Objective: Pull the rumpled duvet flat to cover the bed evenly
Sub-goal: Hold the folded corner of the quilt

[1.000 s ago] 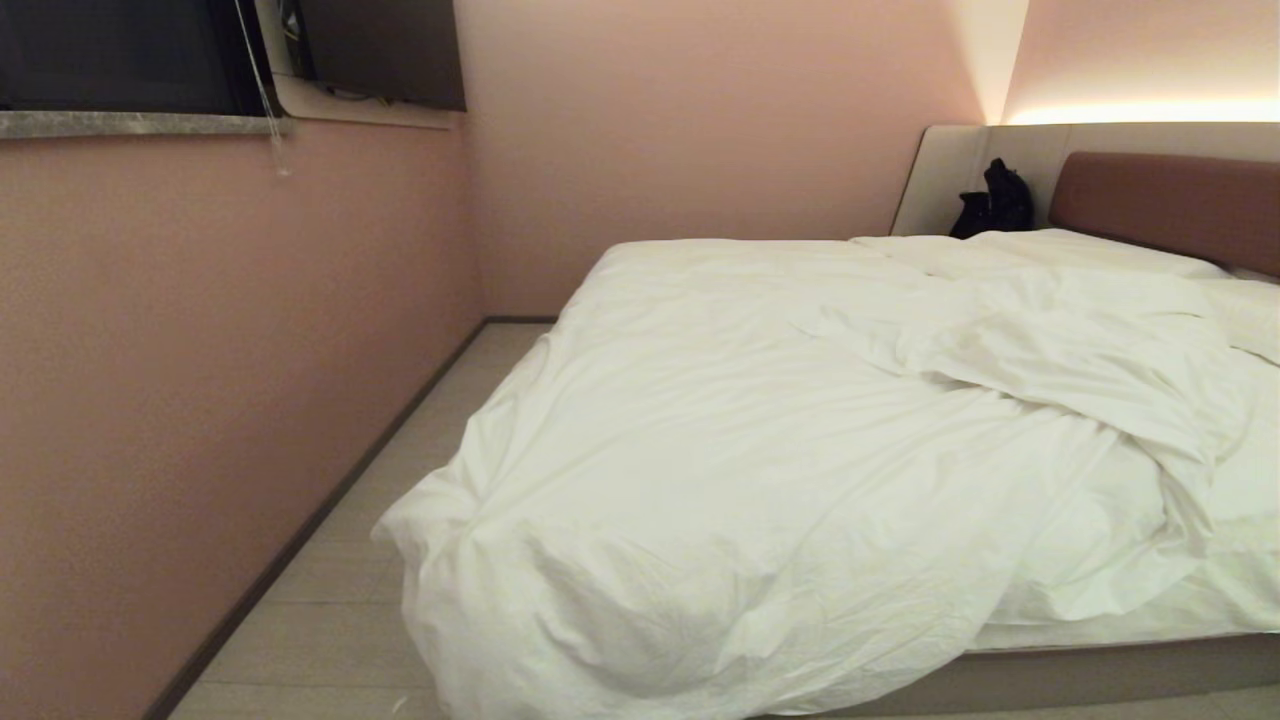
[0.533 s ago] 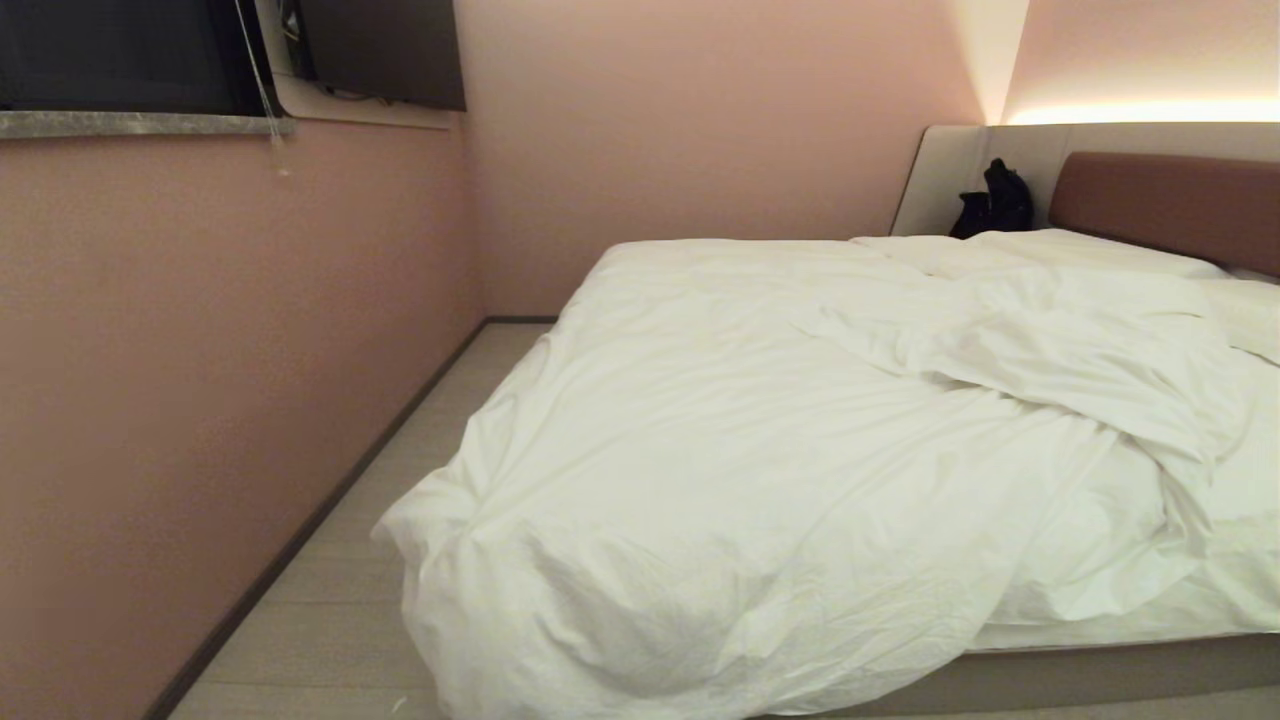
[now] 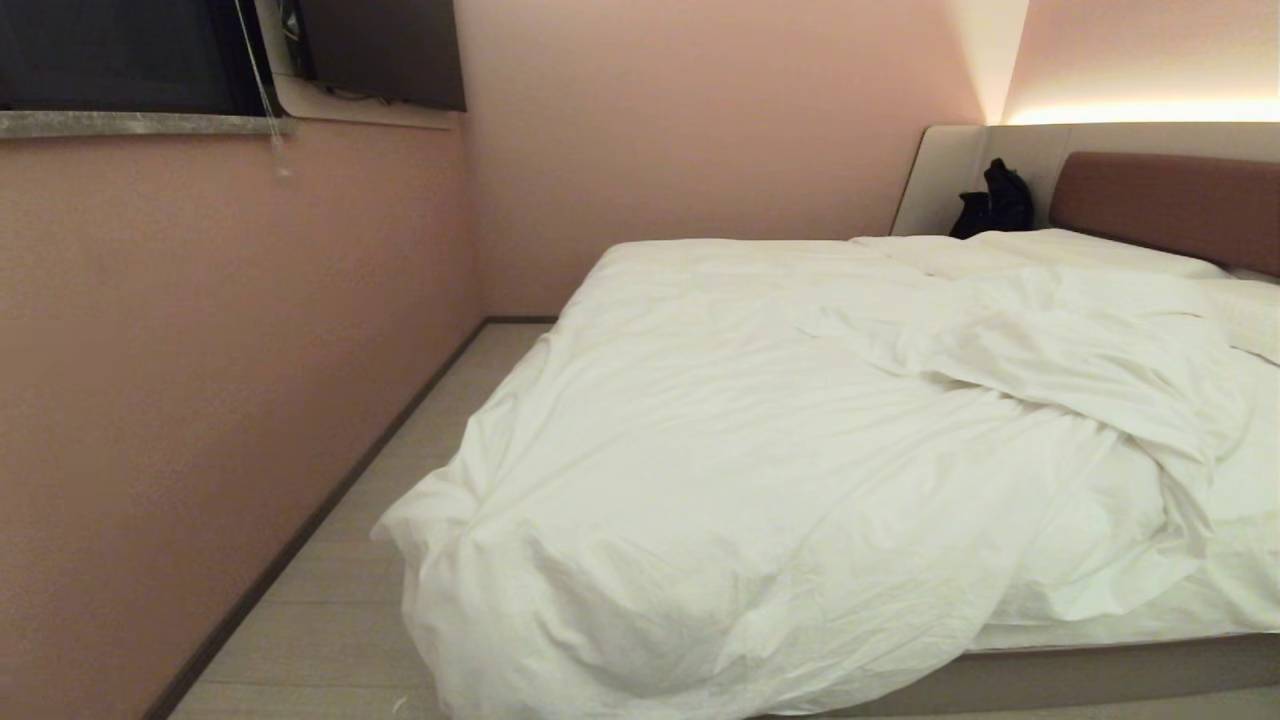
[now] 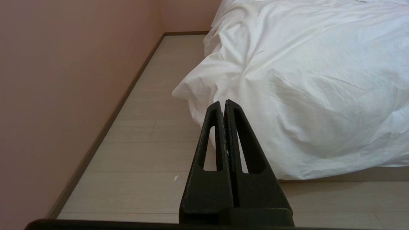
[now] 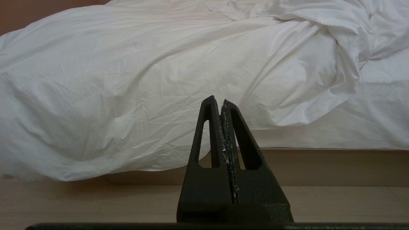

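Nothing moved; duvet (image 3: 800, 450) lies lengthwise, bunched toward bed's (image 3: 1100, 675) foot corner.

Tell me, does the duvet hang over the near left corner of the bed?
Yes, the duvet spills over that corner of the bed and hides its base there.

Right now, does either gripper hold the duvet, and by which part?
Nothing is held. The left gripper and right gripper are both shut and empty, short of the duvet.

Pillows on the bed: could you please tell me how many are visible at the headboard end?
2: one pillow lies against the headboard; a second pillow shows partly at the frame's right edge. The duvet may hide others.
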You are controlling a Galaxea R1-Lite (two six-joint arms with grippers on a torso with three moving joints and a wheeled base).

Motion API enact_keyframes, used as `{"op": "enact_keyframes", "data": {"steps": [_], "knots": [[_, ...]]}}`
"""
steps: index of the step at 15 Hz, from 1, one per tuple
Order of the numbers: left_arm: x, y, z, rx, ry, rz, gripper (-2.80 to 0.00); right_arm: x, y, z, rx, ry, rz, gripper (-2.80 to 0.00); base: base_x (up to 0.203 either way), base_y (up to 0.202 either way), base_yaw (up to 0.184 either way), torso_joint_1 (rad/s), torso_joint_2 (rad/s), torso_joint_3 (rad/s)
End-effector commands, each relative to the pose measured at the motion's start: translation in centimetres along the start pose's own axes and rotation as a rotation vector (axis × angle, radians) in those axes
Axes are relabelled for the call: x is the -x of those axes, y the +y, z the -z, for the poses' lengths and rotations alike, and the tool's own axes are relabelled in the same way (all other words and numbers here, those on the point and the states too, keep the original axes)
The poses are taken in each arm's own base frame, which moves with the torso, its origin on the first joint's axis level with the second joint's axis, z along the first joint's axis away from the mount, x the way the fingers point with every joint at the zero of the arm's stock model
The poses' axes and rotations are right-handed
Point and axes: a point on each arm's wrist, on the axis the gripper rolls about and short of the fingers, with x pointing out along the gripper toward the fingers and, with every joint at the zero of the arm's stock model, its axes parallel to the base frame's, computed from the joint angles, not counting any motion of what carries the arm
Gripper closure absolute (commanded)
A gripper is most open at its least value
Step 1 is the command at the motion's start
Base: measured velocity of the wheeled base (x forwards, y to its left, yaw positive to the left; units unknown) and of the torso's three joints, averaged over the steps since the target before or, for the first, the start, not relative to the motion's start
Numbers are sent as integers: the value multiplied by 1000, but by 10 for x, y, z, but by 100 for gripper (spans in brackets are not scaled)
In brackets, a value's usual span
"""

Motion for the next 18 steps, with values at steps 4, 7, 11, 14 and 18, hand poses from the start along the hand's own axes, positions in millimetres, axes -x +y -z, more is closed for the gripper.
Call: {"op": "enact_keyframes", "data": {"steps": [4, 7, 11, 14, 18], "knots": [[0, 0, 0, -6, 3, 0, 0, 0, 0, 0, 1, 2, -2, 0, 0, 0, 0, 0, 0, 0], [0, 0, 0, -5, 3, -1, 0, 0, 0, 0, 1, 1, 0, 0, 0, 0, 0, 0, 0, 0], [0, 0, 0, -3, 3, -3, 0, 0, 0, 0, 0, 0, -1, 0, 0, 0, 0, 0, 0, 0], [0, 0, 0, -2, 2, -6, 0, 0, 0, 0, 0, 2, -1, 0, 0, -77, 3, 1, 0, 4], [0, 0, 0, -3, 2, -4, 0, 0, 0, 0, 0, 2, 0, 0, 0, -195, 1, 3, 3, 2]]}}
